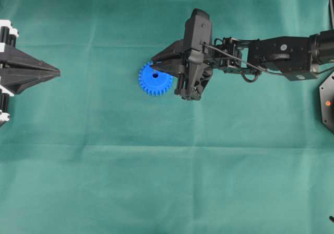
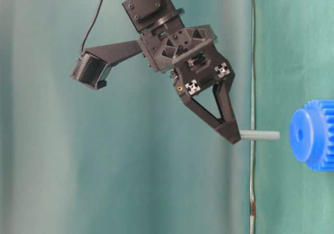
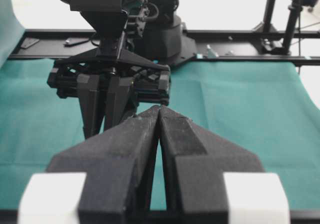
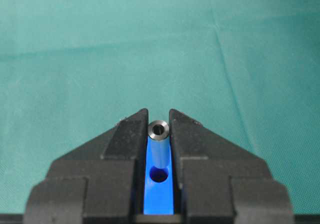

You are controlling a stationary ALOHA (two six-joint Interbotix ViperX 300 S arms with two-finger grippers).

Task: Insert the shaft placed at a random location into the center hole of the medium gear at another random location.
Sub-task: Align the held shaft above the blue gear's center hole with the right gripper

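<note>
The shaft is pinched between the tips of the right gripper, its shiny hollow round end seen end-on in the right wrist view. In the table-level view the shaft projects from the fingertips toward the medium gear, its free end short of the gear's face, with a gap between them. The center hole is seen below the shaft between the two fingers, backed by blue plastic. From overhead, the right gripper is seen over the upper right edge of the medium gear, which lies flat on the green cloth, its center hole uncovered. The left gripper is kept at the left edge of the cloth, well apart from the gear, its jaws pressed together and nothing held.
</note>
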